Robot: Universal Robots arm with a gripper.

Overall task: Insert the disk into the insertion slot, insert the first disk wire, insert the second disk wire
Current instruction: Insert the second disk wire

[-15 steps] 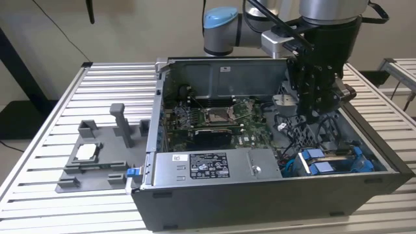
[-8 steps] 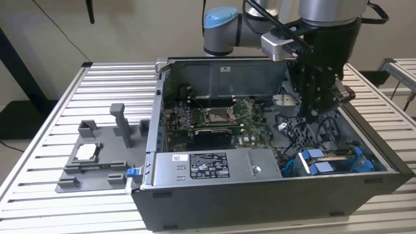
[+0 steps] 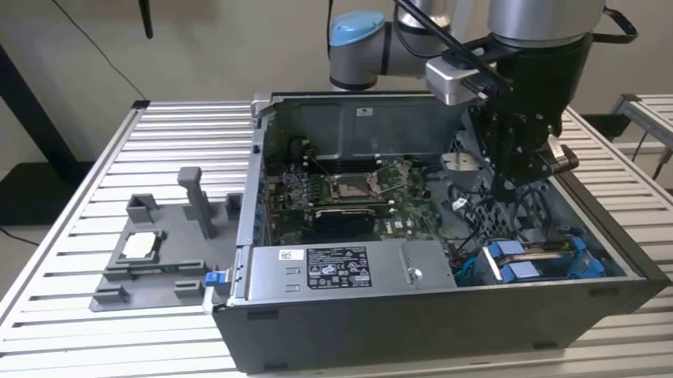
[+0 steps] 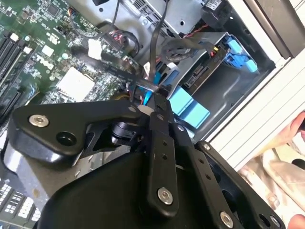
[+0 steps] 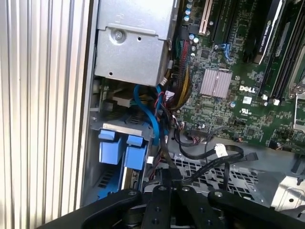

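Hanging inside the open computer case (image 3: 421, 335), the gripper (image 3: 513, 187) points down over the corner at the exterior view's right, above the tangle of cables beside the circuit board (image 3: 347, 193). It is there, I judge, because the wire work is the step in hand. The disk (image 4: 202, 75) already lies flat in the insertion slot (image 4: 232, 93), pushed in, with its two blue tabs (image 5: 114, 145) showing at the slot's mouth, where they can be gripped. The slot sits in the case's near corner, just beside the grey power supply box (image 3: 336, 269), and the disk's connector edge looks open toward the cable side, which suits plugging from above.

In the second wrist view the gripper is closed, its tips meeting on what looks like a black cable. The hold is near the plug end, probably so the plug can be steered rather than left to dangle. That wire runs in a loose curve from beside the circuit board to the gripper, with plenty of slack. The held end is apart from the disk, so no wire appears seated in the disk yet. The held black cable has a white tag on it.
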